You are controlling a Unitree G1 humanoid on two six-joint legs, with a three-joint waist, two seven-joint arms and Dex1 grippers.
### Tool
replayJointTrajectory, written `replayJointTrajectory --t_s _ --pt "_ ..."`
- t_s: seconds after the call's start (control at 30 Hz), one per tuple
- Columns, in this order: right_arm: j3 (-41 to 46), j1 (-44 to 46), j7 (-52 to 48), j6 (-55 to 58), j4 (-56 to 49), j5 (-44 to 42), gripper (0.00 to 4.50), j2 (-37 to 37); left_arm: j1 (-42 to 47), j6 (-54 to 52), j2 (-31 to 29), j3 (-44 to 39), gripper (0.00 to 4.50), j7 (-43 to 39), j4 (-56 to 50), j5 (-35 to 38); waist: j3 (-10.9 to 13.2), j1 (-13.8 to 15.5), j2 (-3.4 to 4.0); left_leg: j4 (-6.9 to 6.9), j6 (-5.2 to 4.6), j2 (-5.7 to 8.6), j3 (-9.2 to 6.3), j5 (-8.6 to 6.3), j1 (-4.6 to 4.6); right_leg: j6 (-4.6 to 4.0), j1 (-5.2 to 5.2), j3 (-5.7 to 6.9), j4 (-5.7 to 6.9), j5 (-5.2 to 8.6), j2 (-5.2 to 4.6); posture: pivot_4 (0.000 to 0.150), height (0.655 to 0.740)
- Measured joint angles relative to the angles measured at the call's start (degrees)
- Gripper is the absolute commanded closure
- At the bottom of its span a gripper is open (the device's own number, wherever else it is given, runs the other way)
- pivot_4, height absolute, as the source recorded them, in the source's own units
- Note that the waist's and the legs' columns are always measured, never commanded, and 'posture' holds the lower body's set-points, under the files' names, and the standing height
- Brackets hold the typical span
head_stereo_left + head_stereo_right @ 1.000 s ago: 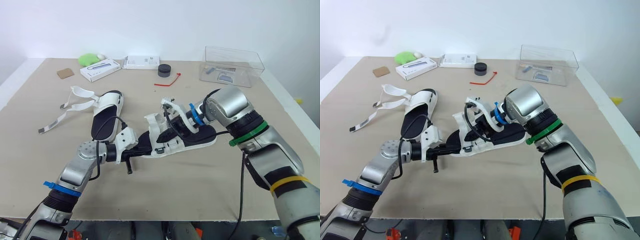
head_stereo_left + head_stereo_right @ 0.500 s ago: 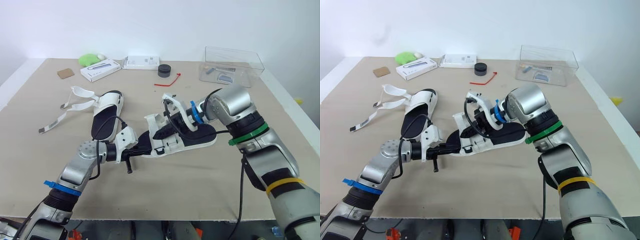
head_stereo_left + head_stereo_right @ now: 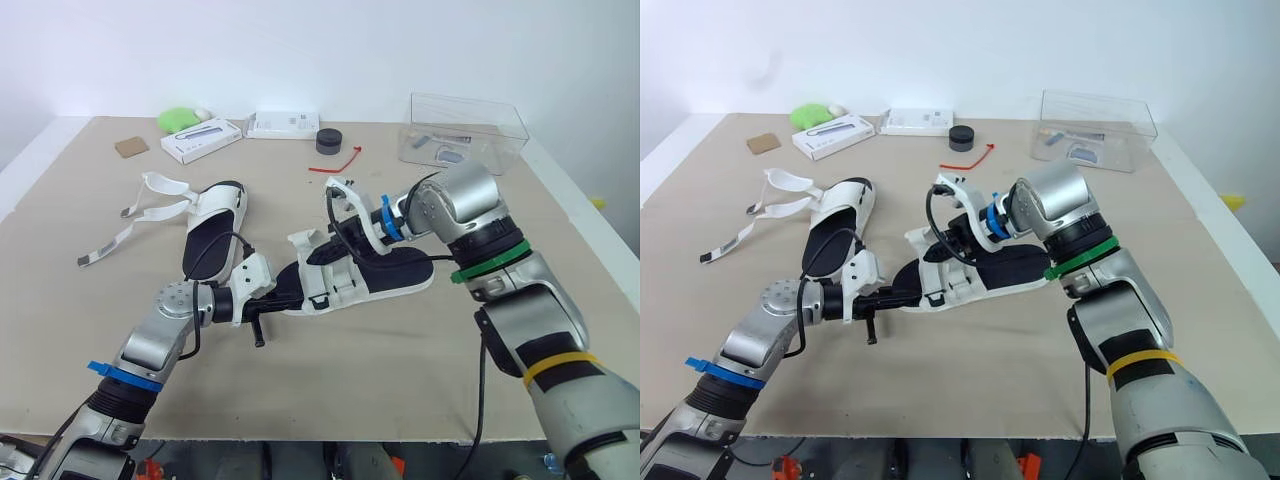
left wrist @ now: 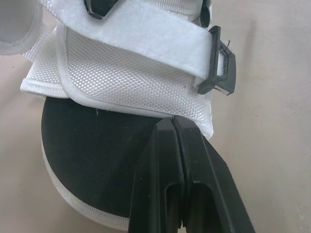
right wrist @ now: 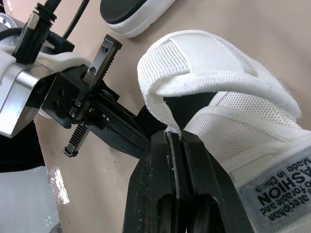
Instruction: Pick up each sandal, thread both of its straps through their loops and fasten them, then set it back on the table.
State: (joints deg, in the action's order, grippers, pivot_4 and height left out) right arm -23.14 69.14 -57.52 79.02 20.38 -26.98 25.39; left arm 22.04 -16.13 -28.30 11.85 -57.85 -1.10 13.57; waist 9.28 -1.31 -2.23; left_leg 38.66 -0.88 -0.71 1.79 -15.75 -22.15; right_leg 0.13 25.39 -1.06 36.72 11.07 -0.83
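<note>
Left wrist view: my left fingers (image 4: 158, 165) are shut on the white sandal (image 4: 121, 82) at its sole edge; right wrist view: my right fingers (image 5: 153, 170) pinching its strap (image 5: 194, 63).

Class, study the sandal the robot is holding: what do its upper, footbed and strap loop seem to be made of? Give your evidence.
Sandal: upper, white woven mesh fabric, matte, shown by its fine grid texture. Footbed, black and matte, probably foam or rubber. Loop, black, smooth, likely moulded plastic by its rigid rectangular frame.
</note>
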Motion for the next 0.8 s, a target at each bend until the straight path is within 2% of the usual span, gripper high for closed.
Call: replayJointTrajectory --t_s 0.43,0.53,0.6,0.8 --pt "-0.6 -7.9 1.3 2.1 -14.3 -2.1 4.43 3.3 0.0 0.0 0.0 0.0 4.5 0.0 0.0 -0.1 0.0 0.0 0.0 0.01 0.0 0.01 -0.06 0.0 0.0 0.0 -0.02 0.03 0.0 0.01 0.01 0.15 0.74" --pt "-0.5 -7.9 1.5 2.1 -14.6 -2.6 3.41 3.4 0.0 0.0 0.0 0.0 4.5 0.0 0.1 -0.1 0.0 0.0 0.0 0.01 0.0 0.01 -0.07 0.0 0.0 0.0 -0.02 0.05 0.0 0.01 0.02 0.15 0.74" --pt "-0.1 -6.9 1.7 2.0 -12.9 -2.5 2.53 3.0 0.1 0.1 0.0 0.0 4.5 0.0 0.2 -0.1 0.0 0.0 0.0 0.02 0.0 0.01 -0.06 0.0 0.01 0.0 -0.02 0.04 0.01 0.01 0.02 0.15 0.74" --pt "3.3 -1.6 3.1 1.4 -6.7 -2.2 2.53 0.6 0.2 0.1 0.0 0.0 4.5 0.0 0.5 -0.1 0.0 0.0 0.01 0.07 0.01 0.01 -0.08 0.02 0.01 -0.02 -0.04 0.05 0.04 0.01 0.03 0.15 0.74"
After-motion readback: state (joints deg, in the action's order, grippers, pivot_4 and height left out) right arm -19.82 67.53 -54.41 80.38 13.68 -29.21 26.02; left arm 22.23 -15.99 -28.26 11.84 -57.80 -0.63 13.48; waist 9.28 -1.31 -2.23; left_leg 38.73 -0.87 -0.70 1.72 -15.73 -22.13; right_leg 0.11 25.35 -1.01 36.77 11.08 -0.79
